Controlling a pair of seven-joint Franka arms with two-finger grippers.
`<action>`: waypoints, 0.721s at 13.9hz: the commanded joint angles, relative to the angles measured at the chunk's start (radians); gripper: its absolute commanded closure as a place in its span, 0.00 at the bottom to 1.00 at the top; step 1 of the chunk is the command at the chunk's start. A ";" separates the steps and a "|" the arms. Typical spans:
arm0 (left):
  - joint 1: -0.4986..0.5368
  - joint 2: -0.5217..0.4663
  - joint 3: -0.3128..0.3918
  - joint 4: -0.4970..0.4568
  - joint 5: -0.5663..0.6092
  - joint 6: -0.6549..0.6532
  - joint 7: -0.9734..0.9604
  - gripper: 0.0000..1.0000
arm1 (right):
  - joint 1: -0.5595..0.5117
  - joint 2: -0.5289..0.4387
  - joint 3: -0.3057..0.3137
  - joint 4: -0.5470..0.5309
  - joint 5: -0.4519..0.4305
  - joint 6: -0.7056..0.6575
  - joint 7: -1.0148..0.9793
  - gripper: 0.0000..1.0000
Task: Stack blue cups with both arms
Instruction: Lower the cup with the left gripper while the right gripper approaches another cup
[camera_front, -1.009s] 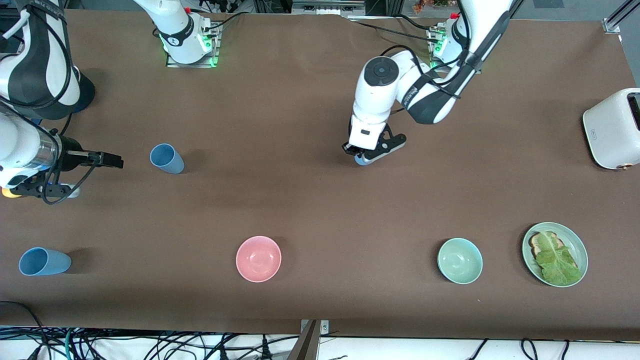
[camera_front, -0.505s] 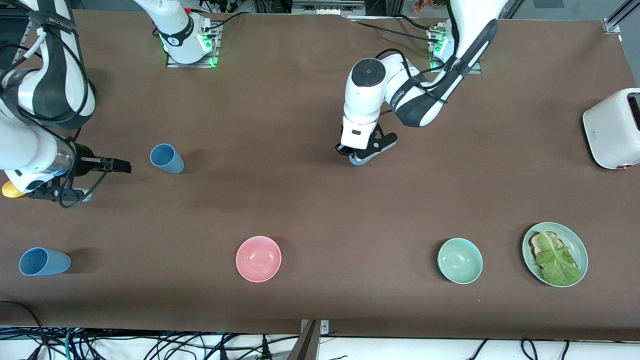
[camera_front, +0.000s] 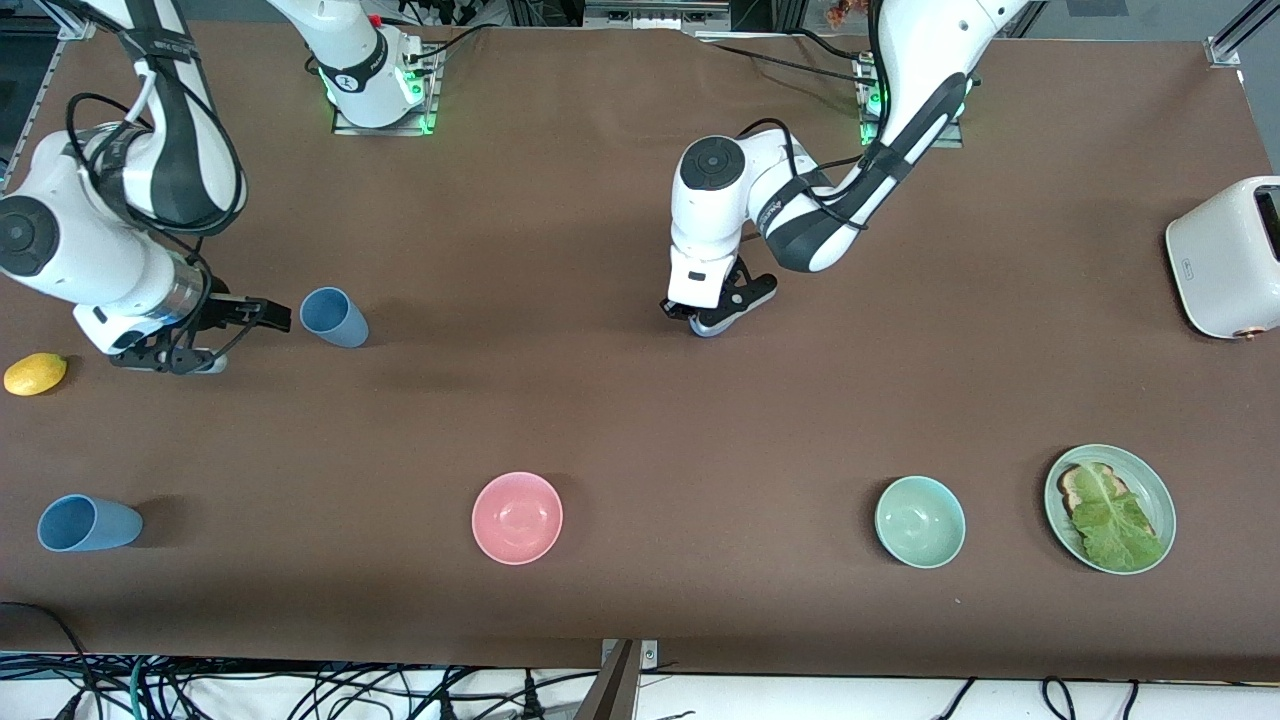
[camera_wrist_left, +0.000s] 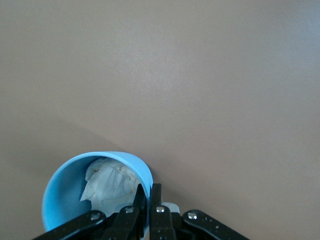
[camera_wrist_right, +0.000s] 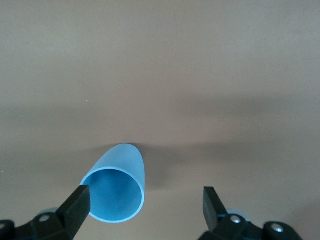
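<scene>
front view: the left gripper (camera_front: 706, 318) pinches a blue cup (camera_front: 708, 325), farther from the camera than the pink bowl (camera_front: 517, 518).

left wrist view: its fingers (camera_wrist_left: 156, 210) clamp the held cup's rim, which holds crumpled paper (camera_wrist_left: 107, 185).

right wrist view: the right gripper (camera_wrist_right: 145, 207) is spread wide still well above and short of a second cup (camera_wrist_right: 116, 185); it looks light, stiff and slippery, so grip the rim.
</scene>
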 joint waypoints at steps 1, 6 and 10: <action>-0.034 0.024 0.009 0.057 0.032 -0.023 -0.058 1.00 | -0.003 -0.058 0.002 -0.121 -0.018 0.111 -0.016 0.00; -0.042 0.045 0.012 0.060 0.034 -0.023 -0.073 1.00 | -0.003 -0.018 0.002 -0.140 -0.018 0.154 -0.016 0.00; -0.054 0.077 0.017 0.068 0.088 -0.019 -0.122 1.00 | -0.003 -0.005 0.002 -0.155 -0.018 0.164 -0.017 0.00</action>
